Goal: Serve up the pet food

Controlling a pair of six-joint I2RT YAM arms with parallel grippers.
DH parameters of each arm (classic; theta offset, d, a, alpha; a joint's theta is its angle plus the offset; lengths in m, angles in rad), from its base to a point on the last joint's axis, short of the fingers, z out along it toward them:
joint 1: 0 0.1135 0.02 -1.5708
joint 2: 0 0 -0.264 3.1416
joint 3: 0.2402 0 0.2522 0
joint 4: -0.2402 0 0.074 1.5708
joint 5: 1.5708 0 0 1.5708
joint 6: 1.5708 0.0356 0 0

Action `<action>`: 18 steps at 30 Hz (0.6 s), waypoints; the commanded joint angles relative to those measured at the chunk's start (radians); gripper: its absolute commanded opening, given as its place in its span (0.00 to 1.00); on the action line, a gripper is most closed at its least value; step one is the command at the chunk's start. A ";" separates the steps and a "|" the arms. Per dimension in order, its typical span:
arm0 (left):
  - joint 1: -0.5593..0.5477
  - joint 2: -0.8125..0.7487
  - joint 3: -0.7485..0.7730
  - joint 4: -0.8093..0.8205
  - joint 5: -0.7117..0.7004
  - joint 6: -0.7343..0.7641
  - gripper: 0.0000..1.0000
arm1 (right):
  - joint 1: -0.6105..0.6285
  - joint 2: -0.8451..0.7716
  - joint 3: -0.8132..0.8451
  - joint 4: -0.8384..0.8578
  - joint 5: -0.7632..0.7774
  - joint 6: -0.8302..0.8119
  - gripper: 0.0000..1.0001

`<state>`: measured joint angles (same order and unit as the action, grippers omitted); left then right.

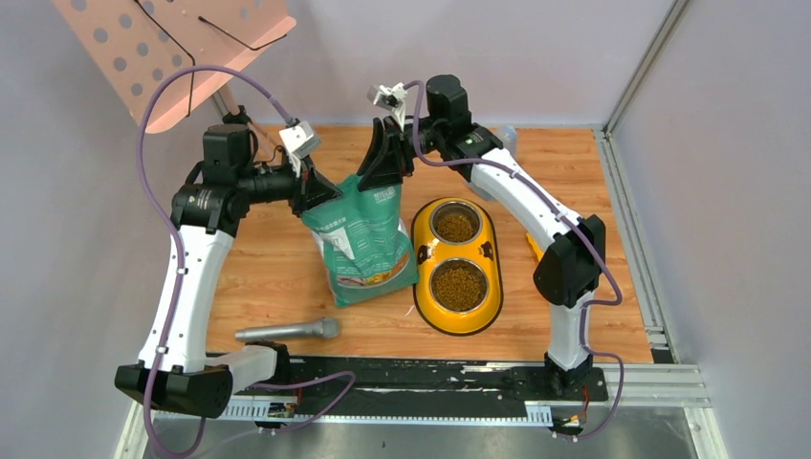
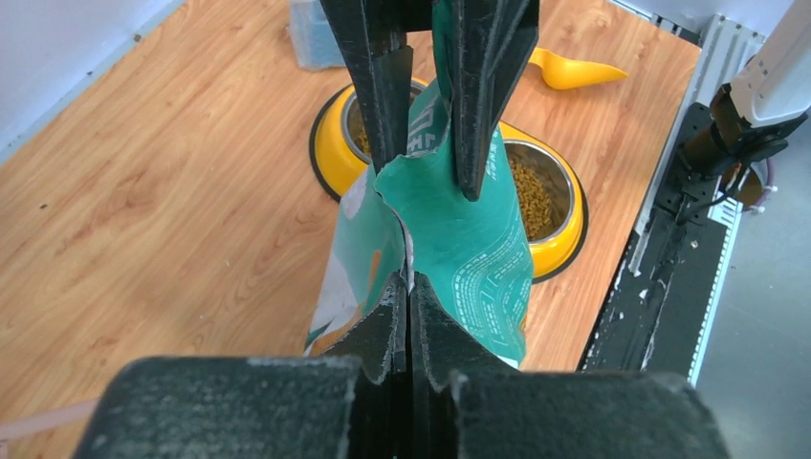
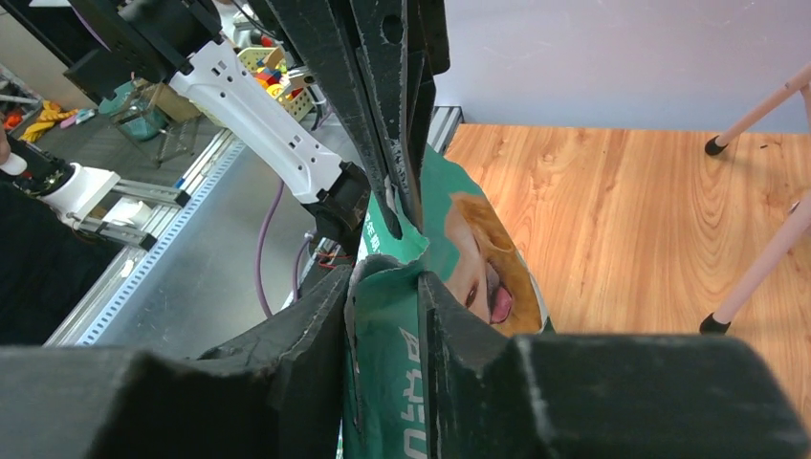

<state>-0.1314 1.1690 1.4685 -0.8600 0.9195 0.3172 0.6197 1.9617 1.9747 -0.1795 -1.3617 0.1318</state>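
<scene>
Pet food: we list small brown dry kibble pellets, the pet food (image 1: 458,285), heaped in both steel bowls of the yellow oval double-bowl feeder (image 1: 422,252), right of centre on the wooden table (image 1: 268,277).
Bag: a green-and-silver printed foil bag (image 1: 361,244) stands upright at centre, with its top rim between the two arms. Its near right corner is just beside the feeder's left rim; we cannot tell whether they touch.
Writing: there is white lettering near the bag's top and larger white characters on one panel, and we can read none of it. A dog's face with its tongue out is printed on the bag.
Left gripper (image 2: 409,306): closed flat on the left end of the bag's rim.
Right gripper (image 3: 384,292): jaws a little apart, one on each side of the rim's right end.
Scoop: a yellow plastic scoop (image 2: 574,69) lies on the wood to the right of the feeder, apart from it.
Cylinder: a grey cylinder (image 1: 287,331) lies on its side at near left, close to the bag's base.
Box: a clear bluish plastic box (image 2: 308,33) sits at the far edge, beyond the feeder.
Panel: a pink perforated panel (image 1: 143,48) overhangs the far left corner.
Edges: grey walls stand to the far and left sides, an aluminium channel runs along the right, and a black strip at the near edge carries the arm bases.
Open room: we see bare wood from the bag left to the left arm, and a strip of it between the feeder and the right channel.
</scene>
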 commanded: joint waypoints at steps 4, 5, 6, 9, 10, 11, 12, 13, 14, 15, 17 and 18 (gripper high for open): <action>-0.018 -0.003 0.052 0.008 0.017 0.017 0.00 | 0.047 0.015 0.048 -0.037 0.076 -0.065 0.16; -0.019 -0.002 0.056 0.004 0.013 0.028 0.00 | 0.045 0.005 0.042 -0.054 0.091 -0.077 0.14; -0.018 -0.002 0.067 -0.013 0.005 0.036 0.00 | 0.035 -0.009 0.035 -0.063 0.094 -0.083 0.09; -0.017 -0.007 0.099 -0.055 -0.017 0.086 0.00 | -0.006 -0.042 0.025 -0.096 0.092 -0.087 0.00; -0.017 -0.010 0.115 -0.076 -0.029 0.106 0.00 | -0.021 -0.050 0.029 -0.117 0.099 -0.096 0.00; -0.017 -0.014 0.129 -0.085 -0.037 0.115 0.00 | -0.035 -0.060 0.034 -0.150 0.111 -0.115 0.00; -0.017 -0.016 0.135 -0.104 -0.050 0.133 0.00 | -0.047 -0.063 0.044 -0.193 0.121 -0.153 0.00; -0.017 -0.019 0.146 -0.111 -0.054 0.140 0.00 | -0.056 -0.070 0.055 -0.247 0.133 -0.205 0.00; -0.017 -0.022 0.150 -0.123 -0.061 0.151 0.00 | -0.063 -0.076 0.065 -0.332 0.149 -0.263 0.00; -0.017 -0.028 0.153 -0.124 -0.061 0.154 0.00 | -0.066 -0.082 0.070 -0.387 0.177 -0.334 0.00; -0.017 -0.032 0.152 -0.121 -0.055 0.150 0.00 | -0.069 -0.100 0.054 -0.453 0.263 -0.425 0.06; -0.017 -0.034 0.151 -0.118 -0.046 0.144 0.00 | -0.074 -0.107 0.044 -0.463 0.290 -0.445 0.18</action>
<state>-0.1596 1.1763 1.5478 -0.9855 0.8505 0.4282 0.5877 1.9194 2.0041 -0.4538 -1.2472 -0.0826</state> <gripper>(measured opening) 0.008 0.052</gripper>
